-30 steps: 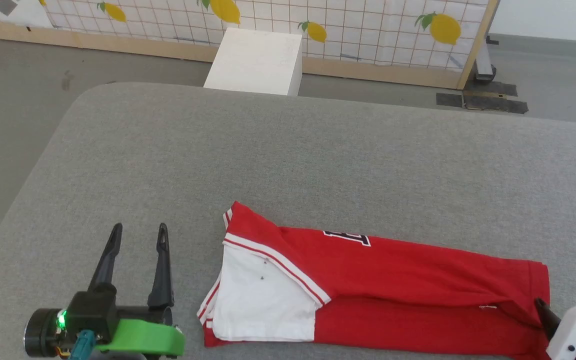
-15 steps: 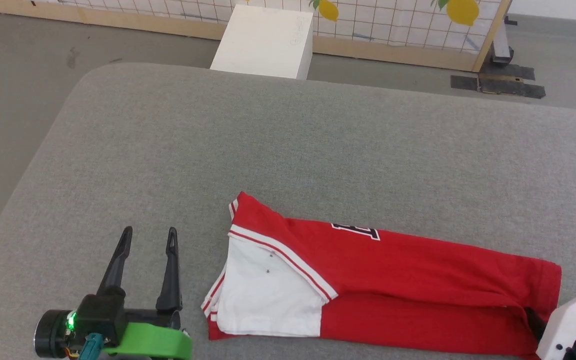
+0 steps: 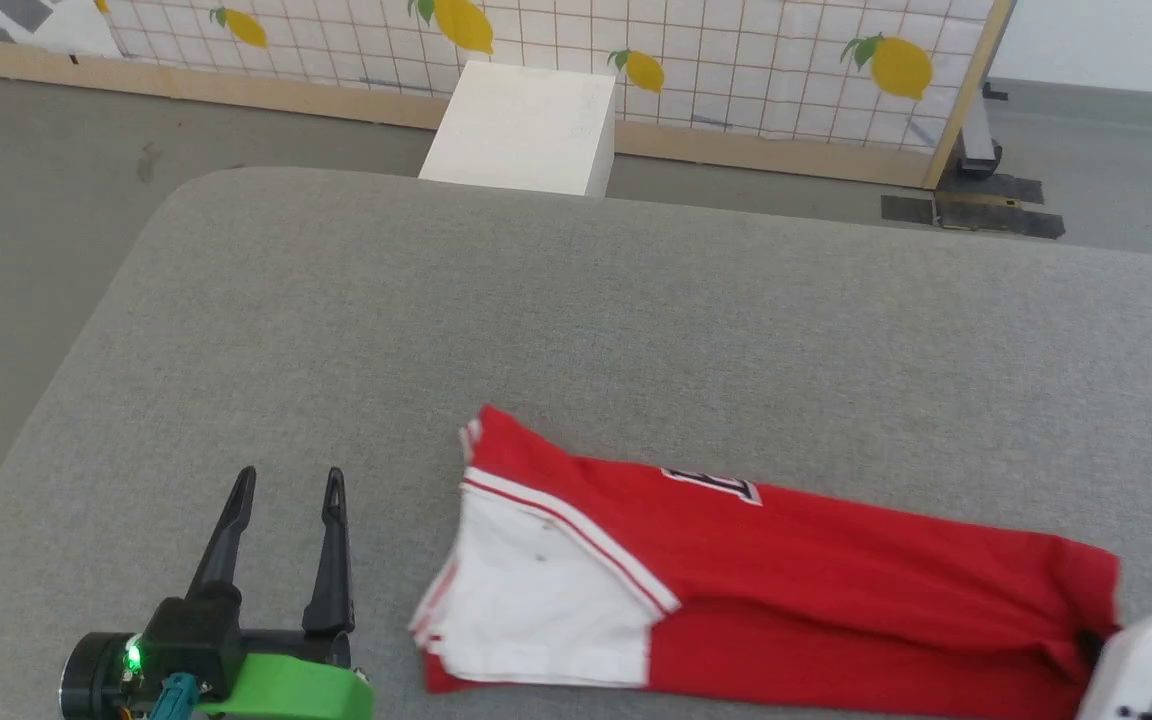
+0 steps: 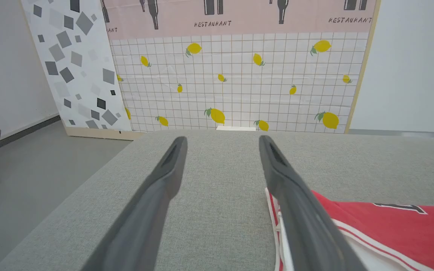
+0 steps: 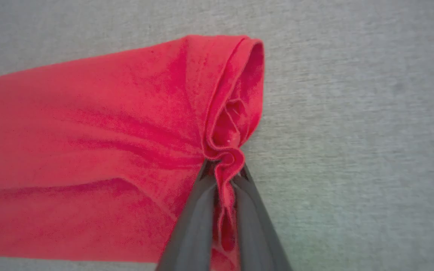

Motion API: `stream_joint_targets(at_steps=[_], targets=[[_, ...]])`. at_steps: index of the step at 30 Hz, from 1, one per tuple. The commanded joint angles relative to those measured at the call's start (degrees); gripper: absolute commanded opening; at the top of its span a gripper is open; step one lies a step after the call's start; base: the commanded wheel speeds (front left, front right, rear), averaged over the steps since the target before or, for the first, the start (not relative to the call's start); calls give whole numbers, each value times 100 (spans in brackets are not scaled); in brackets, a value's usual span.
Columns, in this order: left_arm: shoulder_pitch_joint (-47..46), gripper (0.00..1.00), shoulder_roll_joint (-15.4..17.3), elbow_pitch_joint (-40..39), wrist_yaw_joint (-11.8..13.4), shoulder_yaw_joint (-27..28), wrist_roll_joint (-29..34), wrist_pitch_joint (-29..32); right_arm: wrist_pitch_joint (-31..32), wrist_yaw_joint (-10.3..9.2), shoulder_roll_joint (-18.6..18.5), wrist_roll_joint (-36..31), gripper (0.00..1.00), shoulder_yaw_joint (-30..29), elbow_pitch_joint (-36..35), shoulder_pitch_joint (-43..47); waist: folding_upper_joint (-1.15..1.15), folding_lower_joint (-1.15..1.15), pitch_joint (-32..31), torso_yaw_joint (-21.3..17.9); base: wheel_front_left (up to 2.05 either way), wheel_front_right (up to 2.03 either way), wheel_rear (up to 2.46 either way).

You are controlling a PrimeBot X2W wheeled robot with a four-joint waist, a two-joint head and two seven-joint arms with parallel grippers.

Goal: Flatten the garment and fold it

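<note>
The garment (image 3: 796, 580) is red with a white panel at its left end and a dark number print; it lies as a long folded strip across the near part of the grey padded table (image 3: 576, 330). My right gripper (image 5: 222, 169) is shut on a bunched red hem at the garment's (image 5: 89, 143) right end. In the head view the right arm's white housing (image 3: 1146, 665) covers that end. My left gripper (image 3: 289, 482) stands open left of the white panel, apart from the cloth. In the left wrist view the open left gripper (image 4: 220, 141) has the garment (image 4: 382, 229) beside its right finger.
A white box (image 3: 521, 128) stands on the floor beyond the table's far edge. A lemon-print screen (image 3: 636, 50) closes off the back. The table's rounded left edge (image 3: 66, 370) drops to the grey floor.
My right gripper has shut on the hem at the garment's right end. The head camera has shifted, moving the whole picture. The left gripper stays open in place.
</note>
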Motion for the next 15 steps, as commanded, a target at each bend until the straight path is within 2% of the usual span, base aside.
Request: stream_joint_targets(at_steps=[1, 5, 9, 15], targets=[[75, 100, -43, -13, -47, 14, 46, -27, -35, 17, -147, -55, 0, -182, -25, 100, 0, 0, -39, -38, 0, 0, 0], [99, 100, -84, -15, -95, 24, 57, -27, -26, 17, -406, -178, 0, -682, -38, 147, 0, 0, -44, -69, 0, 0, 0], [126, 100, -112, 11, -134, 55, 68, -27, 17, 17, -487, -208, 0, -905, -56, 147, 0, 0, -76, -107, 0, 0, 0], [192, 100, -145, 71, -200, 93, 59, -27, 212, 17, -332, 104, 0, -491, -603, 299, 0, 0, -249, -145, 0, 0, 0]])
